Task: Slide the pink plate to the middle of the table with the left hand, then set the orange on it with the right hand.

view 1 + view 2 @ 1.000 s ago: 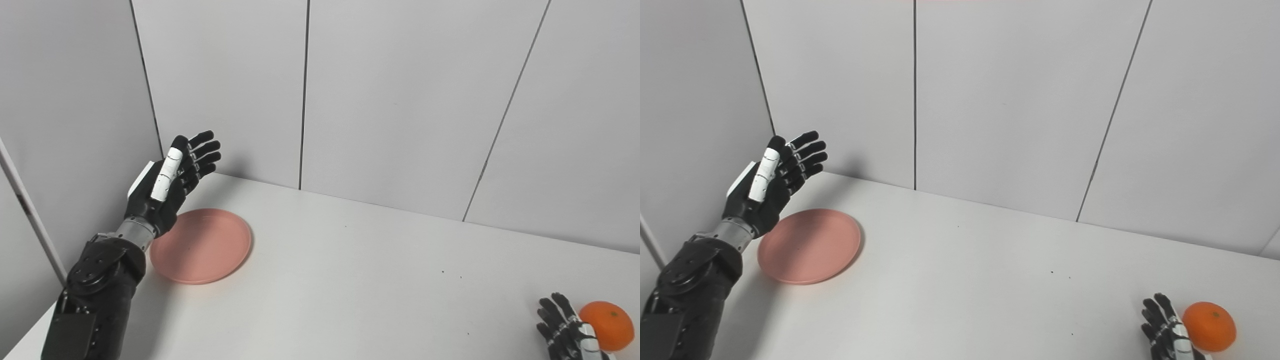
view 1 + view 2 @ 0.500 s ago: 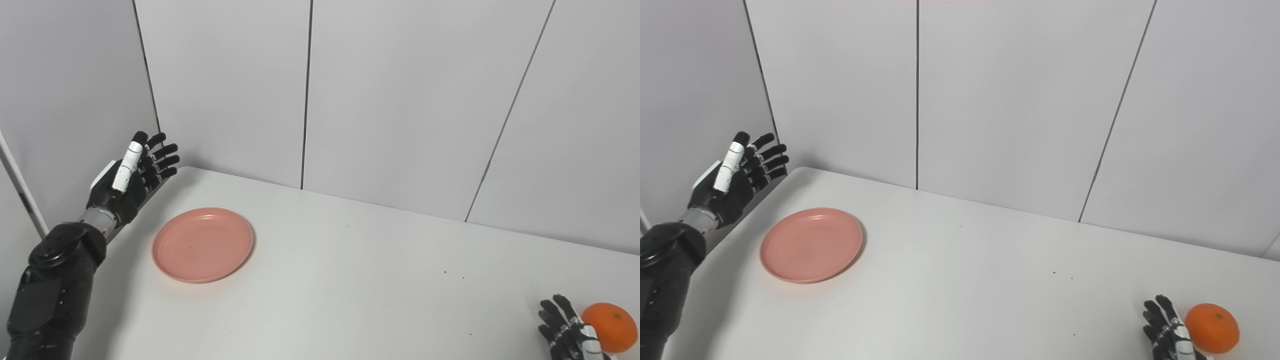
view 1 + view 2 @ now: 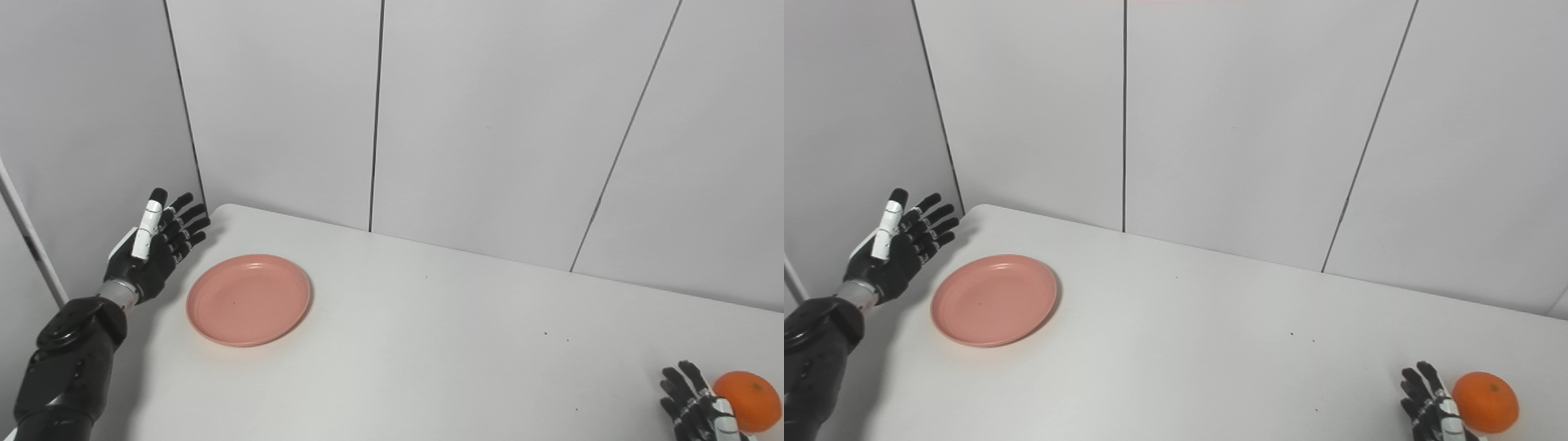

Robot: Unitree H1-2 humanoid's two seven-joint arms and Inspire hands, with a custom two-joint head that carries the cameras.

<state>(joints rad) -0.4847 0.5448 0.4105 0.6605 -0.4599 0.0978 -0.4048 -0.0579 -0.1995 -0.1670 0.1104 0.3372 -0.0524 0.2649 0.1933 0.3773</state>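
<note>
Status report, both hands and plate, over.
Left hand open, left of plate, not touching. Right hand open beside orange. Path to centre unobstructed.

The left hand [image 3: 153, 248] is being held raised with its fingers [image 3: 187, 222] spread apart and its palm turned inward, nothing being gripped, the black forearm below it being angled upward. The right hand [image 3: 1432, 407] is being kept low, its fingers extended and apart.
</note>
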